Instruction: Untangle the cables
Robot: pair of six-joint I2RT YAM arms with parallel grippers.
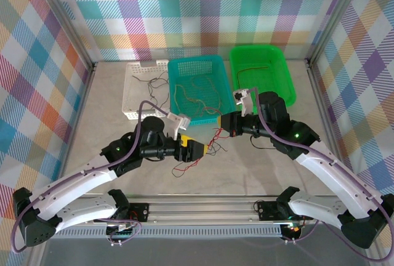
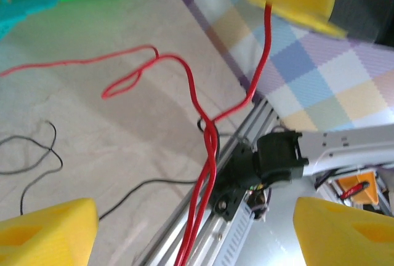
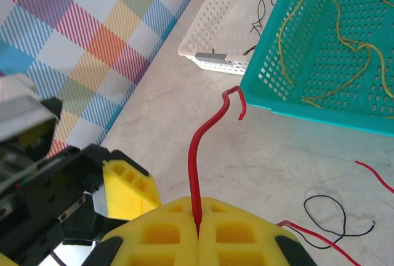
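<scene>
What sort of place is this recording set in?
Most likely a lab test cell, not a home: a tabletop boxed in by checked cloth walls on metal framing, with sorting baskets and thin cables laid out.

light: bright, even | shadows: soft, faint | focus: left wrist view's near yellow fingers point(image 2: 49, 232) blurred

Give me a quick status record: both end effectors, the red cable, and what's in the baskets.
left end effector: open, red cable passing between its fingers
right end effector: shut on the red cable
teal basket: yellow cables
white basket: black cables
green basket: one brownish cable
table: loose black cables
</scene>
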